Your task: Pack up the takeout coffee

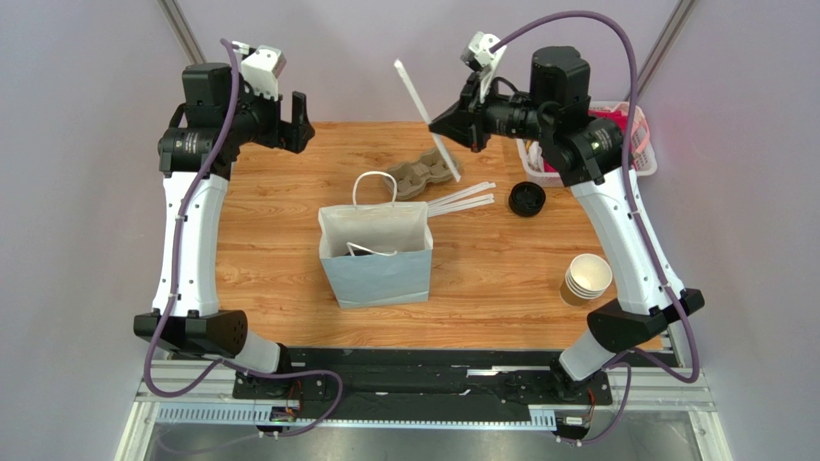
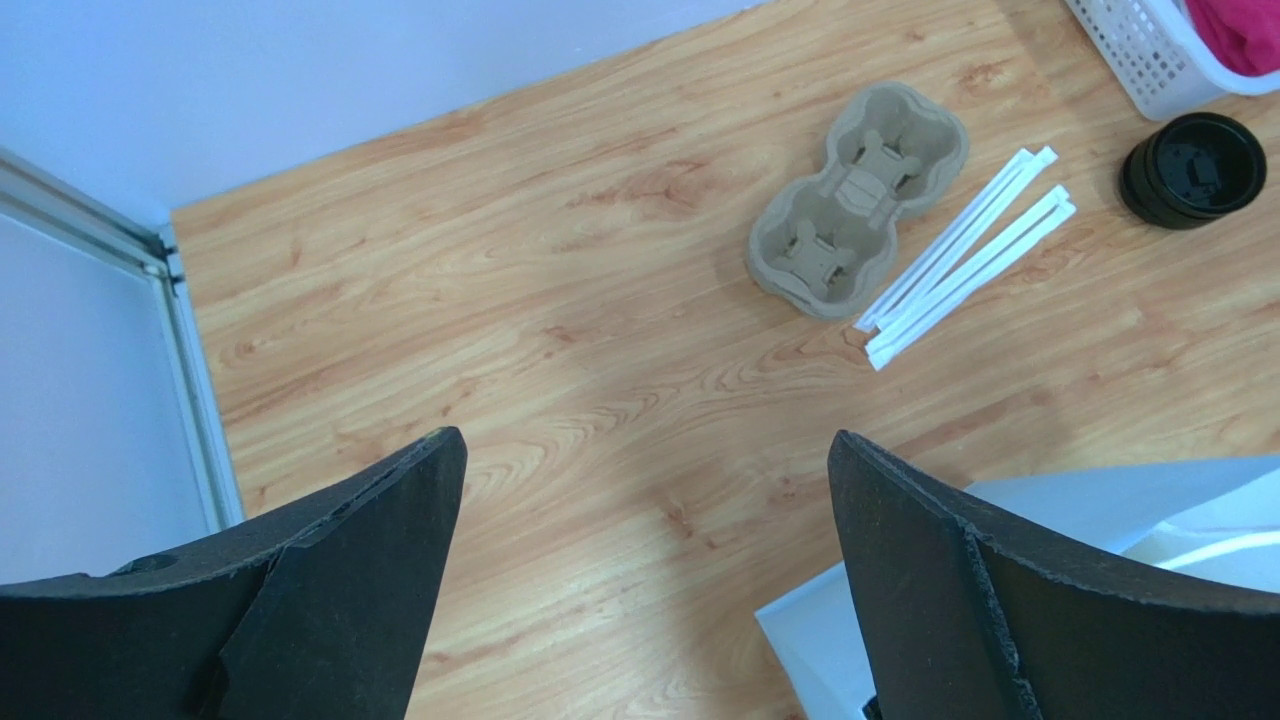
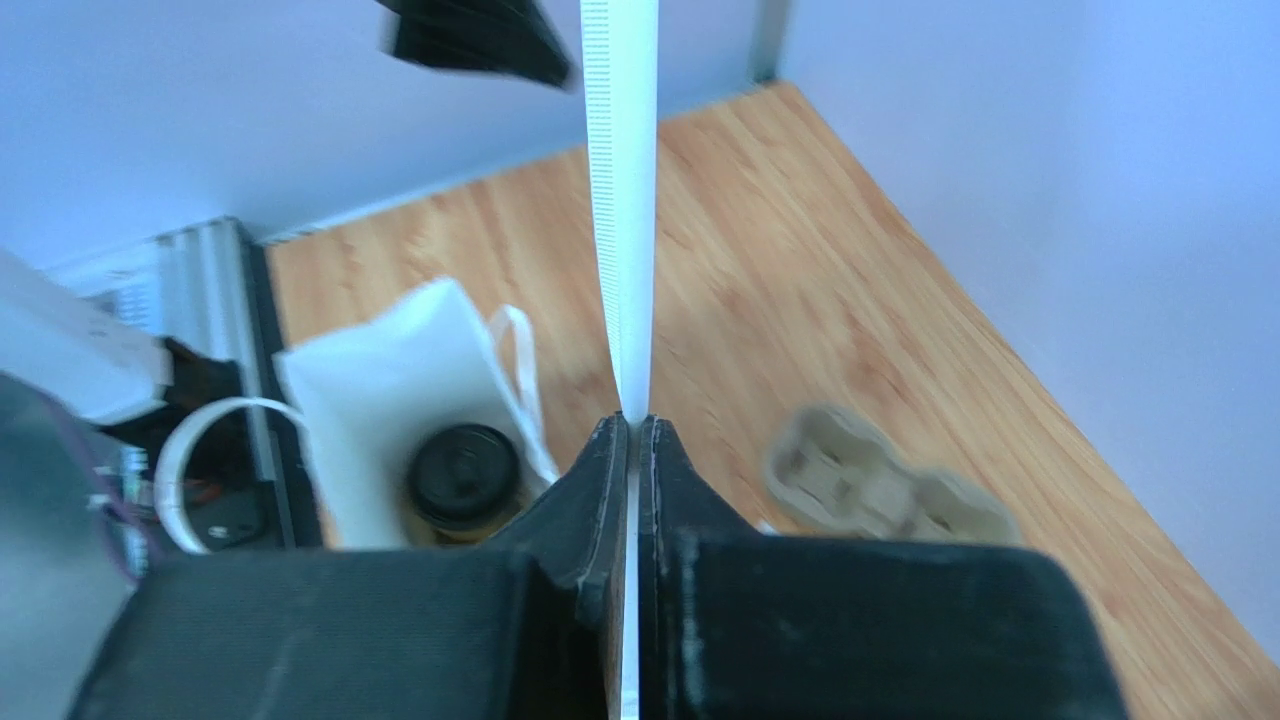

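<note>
White paper sleeves the straw [image 3: 619, 180] that is pinched partway along its length by the right gripper [image 3: 633, 428]. Its fingers are pressed flat against the straw, so the long end stands free above them, probably so that it can be steered point-first into an opening. At the lower left of the right wrist view the paper bag [image 3: 383, 360] is seen open-mouthed, and the takeout coffee [image 3: 463, 477] is seated upright inside it, black lid up — the cup appears to be packed already. At the upper left of the top view the left gripper [image 1: 298, 120] is spread wide and holds nothing, well apart from the bag, likely to leave room for the other arm.
</note>
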